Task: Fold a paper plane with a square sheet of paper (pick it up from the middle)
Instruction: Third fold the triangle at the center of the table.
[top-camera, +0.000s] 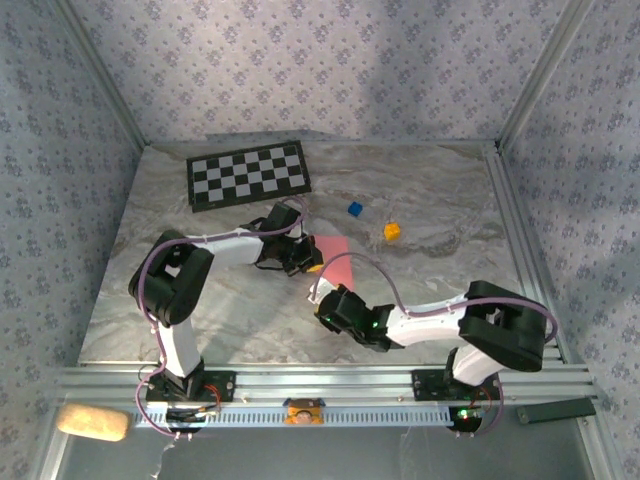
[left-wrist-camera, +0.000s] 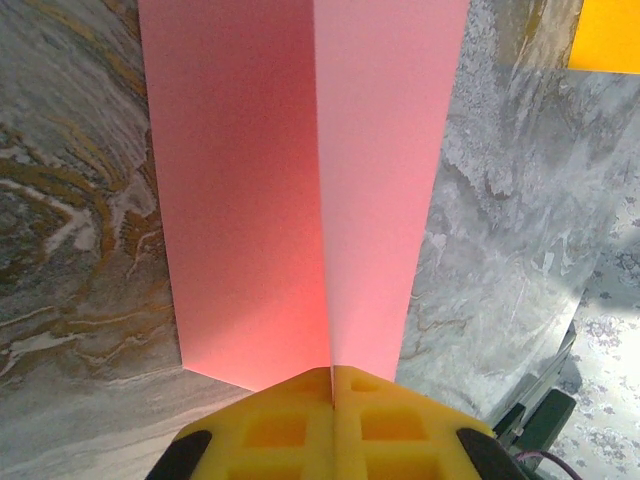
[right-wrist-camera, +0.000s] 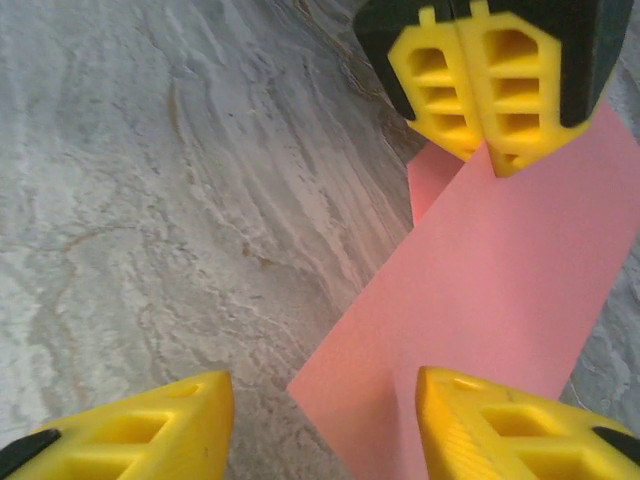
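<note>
paper (left-wrist-camera: 250, 200): salmon-pink | table (top-camera: 450, 200): grey marble (tan veins) | checkerboard (top-camera: 248, 173): black-white | walls (top-camera: 300, 60): lilac floral

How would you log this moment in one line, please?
left tool: shut on paper | right tool: open, at paper's corner

One square paper sheet (top-camera: 337, 256), one checkerboard (top-camera: 248, 175), one blue block (top-camera: 354, 209), one orange block (top-camera: 392, 232), one left gripper (left-wrist-camera: 332, 380), one right gripper (right-wrist-camera: 322, 385).

the left arm (top-camera: 180, 290) and right arm (top-camera: 480, 325) have white links and bulky black joint housings. a thin lilac cable (top-camera: 143, 285) loops along each. the left gripper (left-wrist-camera: 332, 400) and right gripper (right-wrist-camera: 322, 390) carry yellow fingers (right-wrist-camera: 480, 420) with recessed square pockets, black behind.
</note>
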